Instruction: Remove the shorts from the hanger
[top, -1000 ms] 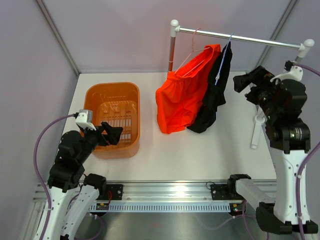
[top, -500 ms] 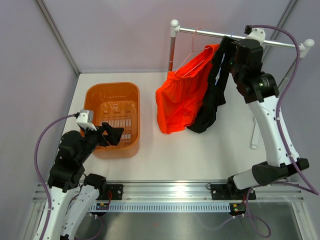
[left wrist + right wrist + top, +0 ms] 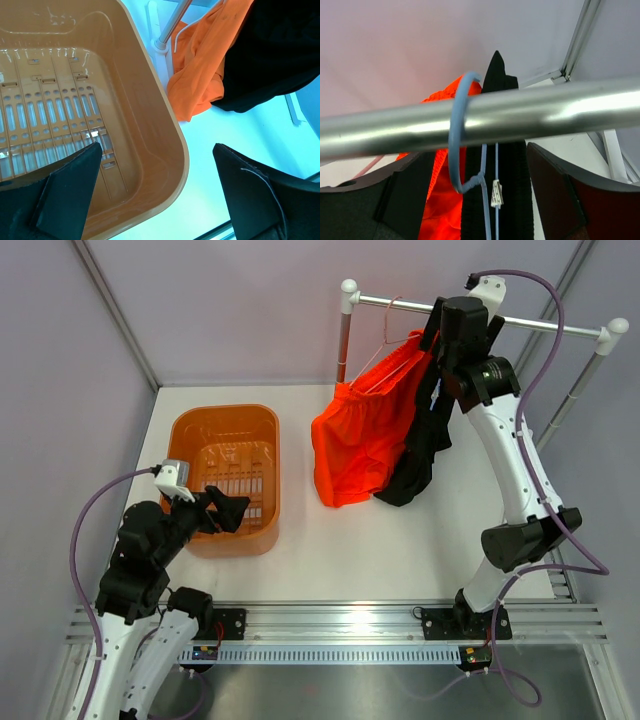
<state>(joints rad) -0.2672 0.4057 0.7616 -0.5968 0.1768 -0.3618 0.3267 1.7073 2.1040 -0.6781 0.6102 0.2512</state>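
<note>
Left arm (image 3: 140, 570): rounded white shells were fitted over black joint housings.
Right arm (image 3: 510, 460): slim white links ran between black cylindrical joints, with a white cap at the top.
Cables: a mauve-grey cable (image 3: 85, 530) looped beside the left arm, and a second cable (image 3: 545, 310) of the same colour arched over the right arm.
Wrist camera (image 3: 172, 478): a small grey-white box sat on the left wrist.
Left end effector (image 3: 232, 512): it had two matte black, wedge-shaped fingers, one crossed by a thin wire.
Right end effector (image 3: 477, 165): it had two broad, dark fingers with rounded edges.
Bases (image 3: 215, 622): black mounting blocks carrying thin wiring were fixed to a silver rail (image 3: 330, 632).
</note>
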